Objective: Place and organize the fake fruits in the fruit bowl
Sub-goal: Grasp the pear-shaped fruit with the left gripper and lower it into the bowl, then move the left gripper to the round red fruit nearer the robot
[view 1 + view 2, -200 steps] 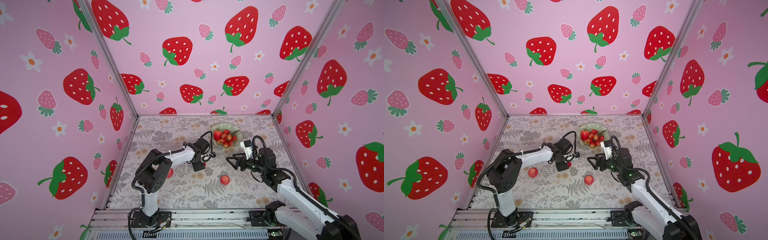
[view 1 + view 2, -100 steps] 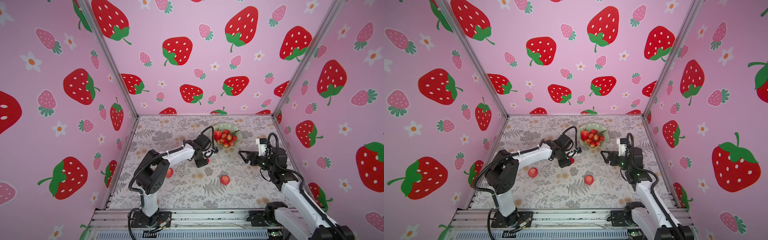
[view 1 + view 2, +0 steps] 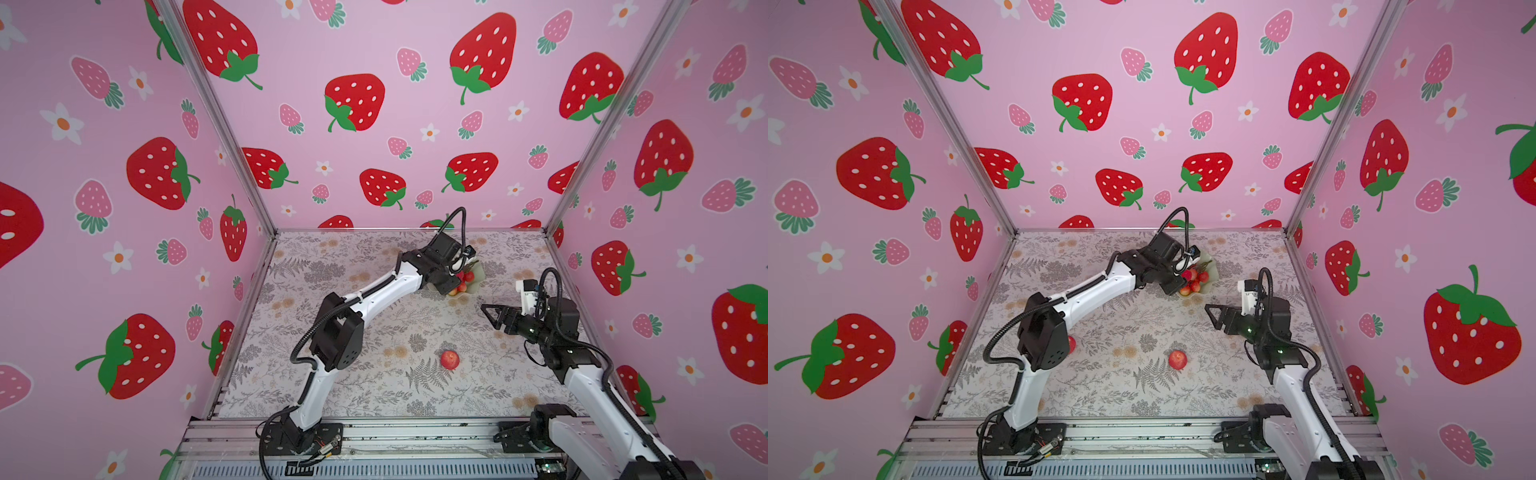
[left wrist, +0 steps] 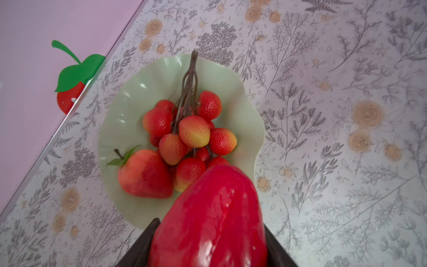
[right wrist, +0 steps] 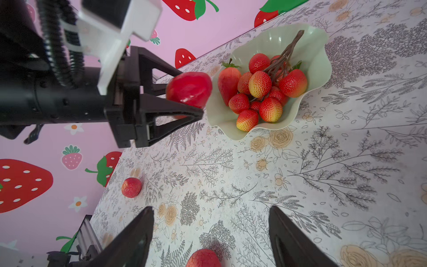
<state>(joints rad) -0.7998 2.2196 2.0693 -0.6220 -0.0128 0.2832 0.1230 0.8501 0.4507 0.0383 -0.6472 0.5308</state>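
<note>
L gripper [image 5: 191, 92]: jaws closed on a glossy red fruit [image 5: 188, 86], held right at the rim of the pale green scalloped bowl [image 5: 315, 46]. In the bowl: a bunch of small red-orange fruits [image 4: 194, 131] on a brown stem, w/ a green-capped strawberry [image 4: 144, 174] touching it. R gripper [image 5: 210, 208]: jaws wide apart, nothing btwn them, well apart from the bowl. Two round red-yellow fruits lie loose on the floral tabletop [image 3: 374, 395]: one [image 3: 450, 359] near the R gripper, the other [image 3: 1072, 344] half hidden behind the L arm.

A: Any words, numbers or labels to read?
B: None. The walls [image 3: 374, 62] bear only printed pictures, and the small dark marks on the white bracket [image 3: 527, 294] at three o'clock are illegible.
</note>
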